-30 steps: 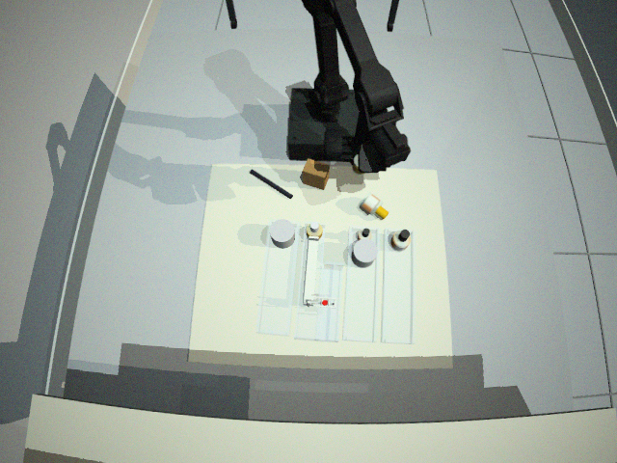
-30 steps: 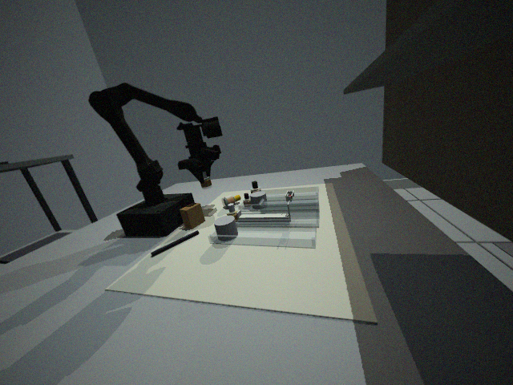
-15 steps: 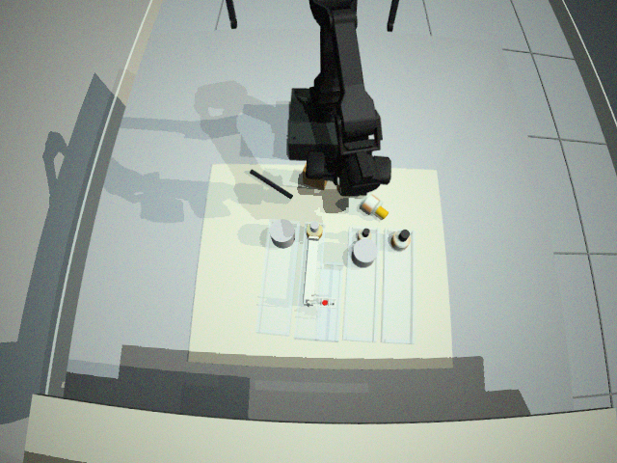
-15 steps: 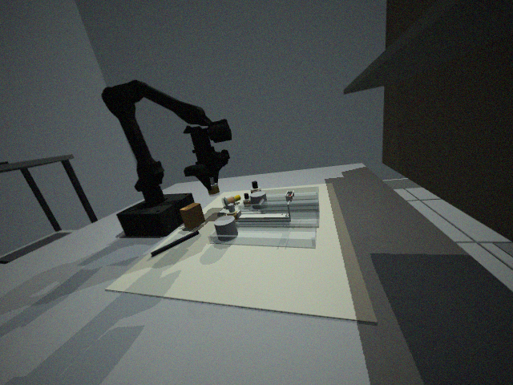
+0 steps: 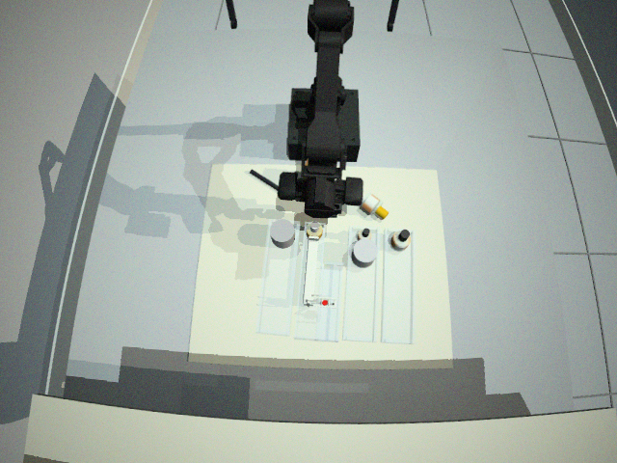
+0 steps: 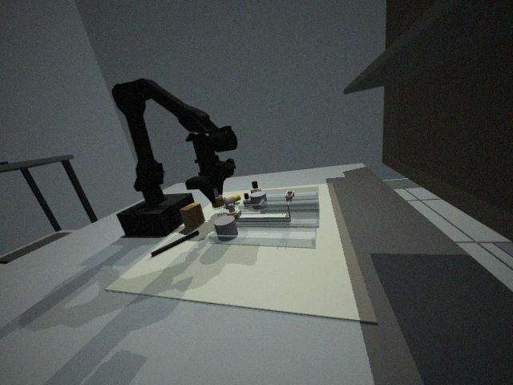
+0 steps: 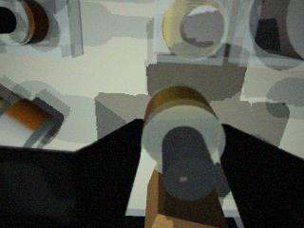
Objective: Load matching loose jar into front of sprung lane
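My gripper [image 5: 322, 215] [image 6: 216, 200] [image 7: 180, 129] is shut on an upright jar [image 6: 218, 202] [image 7: 182, 111] with an amber body, pale shoulder and grey cap. The arm hides it in the top view. It is in front of the sprung lane [image 5: 302, 329]; its exact height over the mat is hard to tell. The lane jar [image 5: 314, 231] [image 6: 236, 215] [image 7: 172, 30], amber-yellow with a grey cap, stands at the lane's front end. The long white pusher piece [image 5: 311, 269] [image 6: 259, 216] runs back from it to a bracket with a red knob [image 5: 325, 302].
A yellow-capped jar [image 5: 370, 203] [image 7: 28, 116] lies beside the gripper. An orange-brown block [image 6: 191, 216] [image 7: 162, 219] and black stick [image 5: 263, 179] [image 6: 175, 243] are nearby. Grey cylinders [image 5: 282, 232] [image 5: 363, 250] stand on neighbouring lanes, with black-capped jars [image 5: 400, 241] on the right.
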{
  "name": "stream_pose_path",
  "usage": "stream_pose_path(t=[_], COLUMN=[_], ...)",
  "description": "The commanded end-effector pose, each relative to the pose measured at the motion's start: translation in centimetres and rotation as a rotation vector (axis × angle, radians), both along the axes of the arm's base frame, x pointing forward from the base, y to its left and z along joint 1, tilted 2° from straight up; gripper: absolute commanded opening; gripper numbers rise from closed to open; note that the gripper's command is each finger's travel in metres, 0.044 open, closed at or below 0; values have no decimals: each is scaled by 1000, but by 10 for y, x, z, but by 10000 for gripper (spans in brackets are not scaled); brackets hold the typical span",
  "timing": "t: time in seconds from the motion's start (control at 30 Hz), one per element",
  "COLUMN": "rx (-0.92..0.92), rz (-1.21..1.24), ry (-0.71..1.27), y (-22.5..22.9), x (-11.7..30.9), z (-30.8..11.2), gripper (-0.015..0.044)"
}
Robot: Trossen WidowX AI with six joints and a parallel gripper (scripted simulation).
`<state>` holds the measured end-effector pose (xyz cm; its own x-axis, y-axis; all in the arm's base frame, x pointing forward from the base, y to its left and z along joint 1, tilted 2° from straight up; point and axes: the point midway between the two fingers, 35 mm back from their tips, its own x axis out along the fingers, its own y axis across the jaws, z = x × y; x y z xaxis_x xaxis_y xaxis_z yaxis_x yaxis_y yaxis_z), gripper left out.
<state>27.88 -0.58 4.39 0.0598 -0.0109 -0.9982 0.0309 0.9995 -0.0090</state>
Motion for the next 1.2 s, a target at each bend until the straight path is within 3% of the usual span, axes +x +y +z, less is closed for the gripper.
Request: stream_pose_path(t=[0.0,0.33,1.17], rx=[4,4,4], rz=[6,6,6], ry=[-3,-3,-3], y=[-9,-9,-9], x=[6,8,15], z=[-3,-28,-27], gripper=[0,0,0])
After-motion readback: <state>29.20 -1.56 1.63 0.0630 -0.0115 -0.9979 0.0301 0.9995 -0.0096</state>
